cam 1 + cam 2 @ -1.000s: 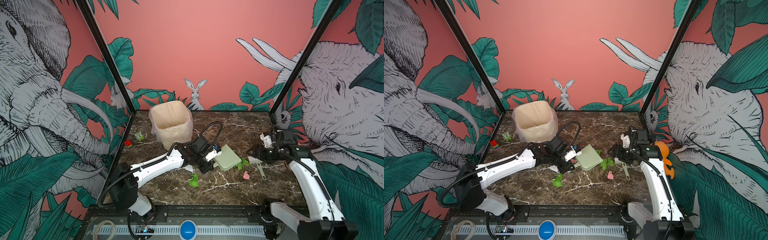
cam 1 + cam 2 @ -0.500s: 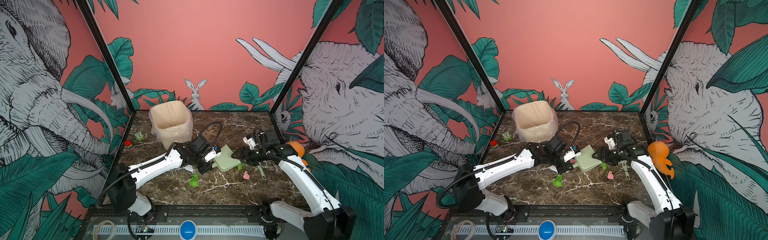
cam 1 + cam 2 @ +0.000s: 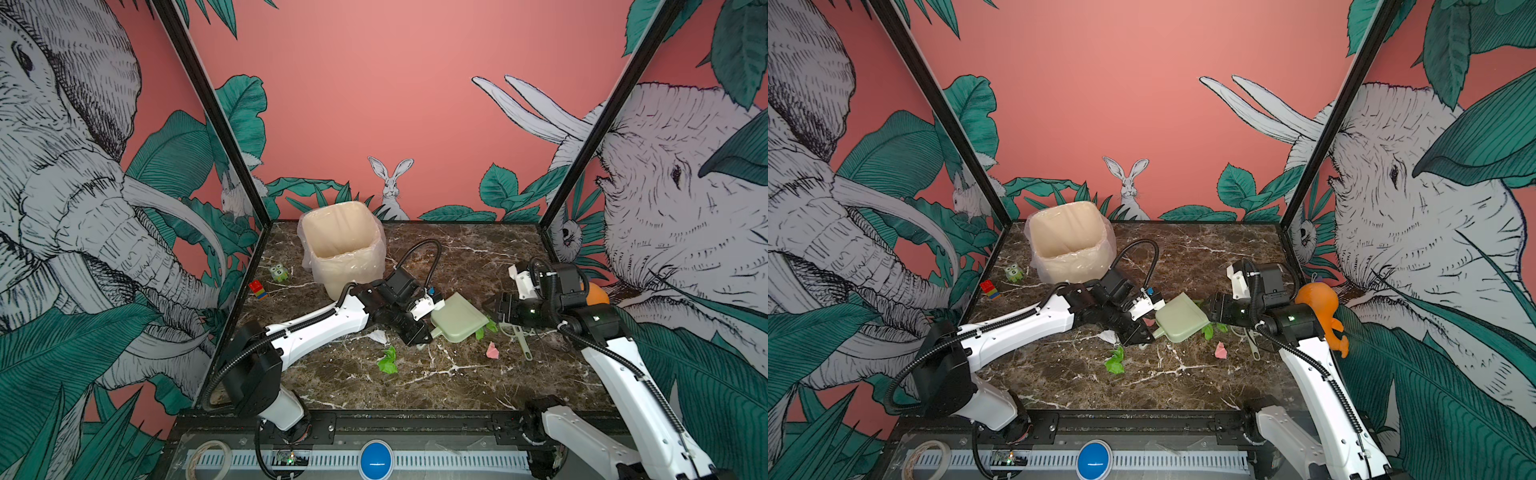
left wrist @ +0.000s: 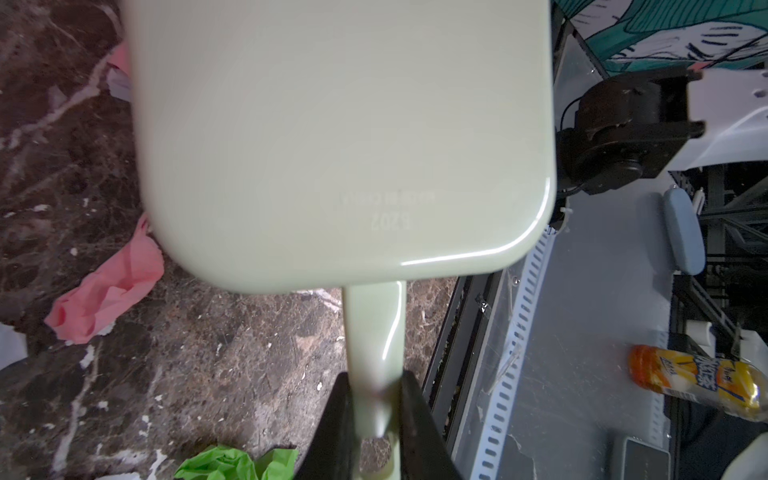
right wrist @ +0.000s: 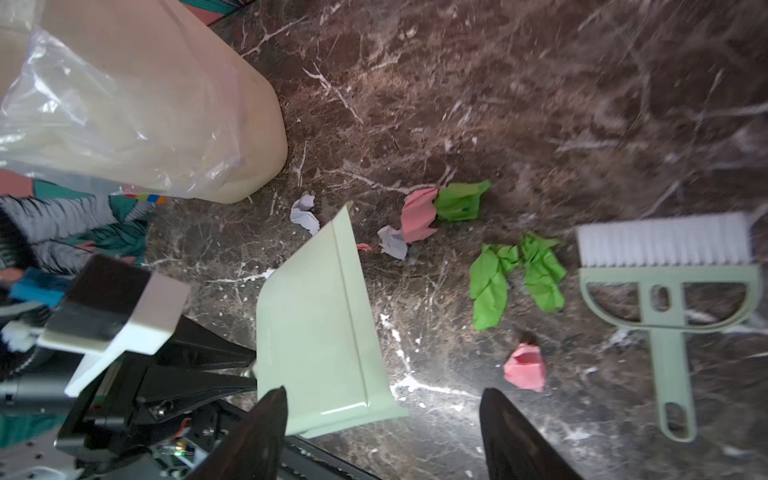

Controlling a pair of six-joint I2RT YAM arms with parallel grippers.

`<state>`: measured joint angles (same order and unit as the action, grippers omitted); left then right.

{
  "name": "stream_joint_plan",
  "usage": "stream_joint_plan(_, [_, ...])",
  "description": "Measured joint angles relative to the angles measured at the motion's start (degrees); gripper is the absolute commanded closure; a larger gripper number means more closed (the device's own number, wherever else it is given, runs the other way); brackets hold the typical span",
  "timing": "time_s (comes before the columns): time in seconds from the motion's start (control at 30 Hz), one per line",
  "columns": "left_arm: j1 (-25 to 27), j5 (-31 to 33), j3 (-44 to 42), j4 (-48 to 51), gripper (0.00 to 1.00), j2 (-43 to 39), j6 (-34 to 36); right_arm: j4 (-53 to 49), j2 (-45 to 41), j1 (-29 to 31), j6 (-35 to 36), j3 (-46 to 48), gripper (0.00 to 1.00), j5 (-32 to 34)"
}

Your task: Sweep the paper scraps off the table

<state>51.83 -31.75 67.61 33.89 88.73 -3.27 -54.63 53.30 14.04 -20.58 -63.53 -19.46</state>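
While dustpan [image 3: 459, 318] stays clamped, right jaws nearer.

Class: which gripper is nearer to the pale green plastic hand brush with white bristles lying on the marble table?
Right. The right gripper hangs open close by the brush; the left gripper, shut on the handle of the pale green plastic dustpan, sits beyond that dustpan.

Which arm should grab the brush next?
Likely right. The right gripper is open, empty, near the brush on the table; the left gripper is shut on the dustpan handle.
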Motion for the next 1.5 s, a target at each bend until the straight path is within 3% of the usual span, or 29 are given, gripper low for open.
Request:
stream_joint_plan(0.1, [-0.6, -2.0, 0.9, 3.0, 0.93, 1.4, 0.5, -2.2, 0.0, 4.7, 7.1, -2.2, 0.23, 3.8])
stream_joint_plan(0.2, [-1.0, -3.6, 1.8, 7.0, 0.94, 1.9, 1.4, -2.9, -0.5, 15.2, 14.8, -1.6, 0.22, 8.7])
stream_joint_plan(0.3, [-1.3, -4.7, 2.1, 9.6, 0.94, 1.8, 1.6, -1.7, -3.0, 24.8, 22.7, 1.9, 0.22, 13.0])
stream_joint_plan(0.5, [-1.4, -5.5, 2.1, 13.4, 0.94, 0.7, 1.7, 1.8, -8.2, 36.3, 39.7, 8.7, 0.21, 20.2])
stream_joint_plan(0.73, [-1.4, -6.3, 2.4, 15.6, 0.95, -0.6, 2.1, 7.1, -2.9, 39.8, 53.9, 11.1, 0.21, 25.1])
stream_joint_plan(1.07, [-1.7, -9.3, 4.0, 17.6, 0.94, -0.6, 3.4, 10.4, -5.0, 41.1, 61.4, 16.5, 0.26, 27.5])
stream_joint_plan(1.3, [-1.8, -12.1, 5.3, 20.1, 0.94, -0.5, 4.9, 18.6, -4.9, 41.3, 64.6, 21.3, 0.48, 29.8])
stream_joint_plan(1.5, [-2.1, -12.3, 6.5, 22.5, 0.94, 0.6, 6.2, 22.3, -4.0, 41.4, 66.6, 21.6, 0.82, 29.0])
